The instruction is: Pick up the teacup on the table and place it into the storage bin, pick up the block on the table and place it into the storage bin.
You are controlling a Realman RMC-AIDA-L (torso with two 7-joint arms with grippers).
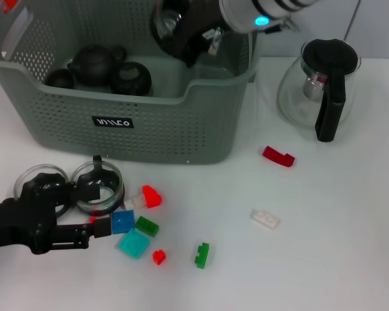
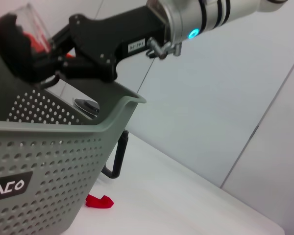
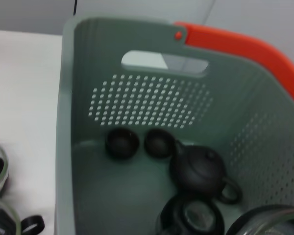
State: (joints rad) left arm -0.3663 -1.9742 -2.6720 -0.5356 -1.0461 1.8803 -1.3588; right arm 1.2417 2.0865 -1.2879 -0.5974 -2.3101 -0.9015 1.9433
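Head view: the left gripper hangs well above the desk's front left edge, its fingers spread wide, one by a glass teacup and one above and beside a blue block. A second glass cup sits beside the first. The storage bin stands at the back left; its black label's white lettering is not readable. The right gripper hangs over the bin.

Left wrist view: the right gripper's fingers clasp a clear glass cup above the bin's rim.

Right wrist view: inside the bin lie two small dark cups and one dark teapot.
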